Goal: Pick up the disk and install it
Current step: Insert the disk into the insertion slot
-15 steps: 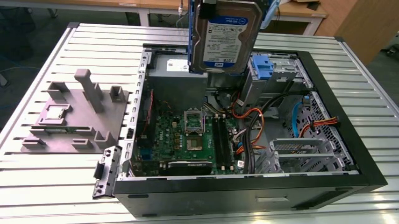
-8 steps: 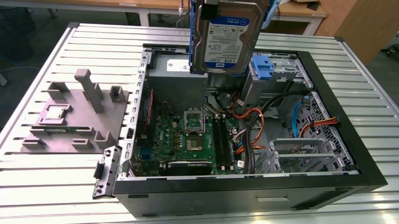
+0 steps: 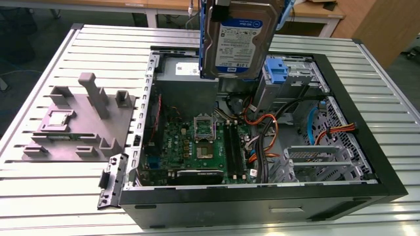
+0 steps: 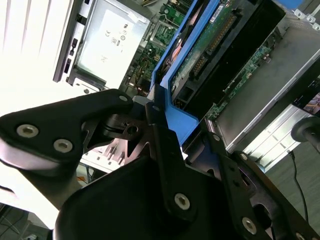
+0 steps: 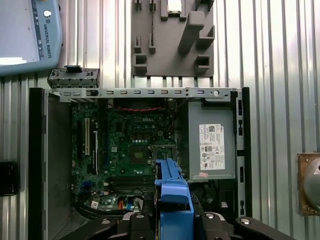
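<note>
Above the case [image 3: 262, 206], the disk [image 3: 241, 46] hangs, top edge cropped.

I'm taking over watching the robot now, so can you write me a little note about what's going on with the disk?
Gripper: shut on the disk, clamping its blue carrier.
Disk: lifted, hanging roughly upright above the far side of the open computer case, label towards the exterior view.
Grey fixture block: on the table at the exterior view's left, beside the case.
Done: the disk is picked up.
Left: installing it; the disk is not yet in the case.
</note>
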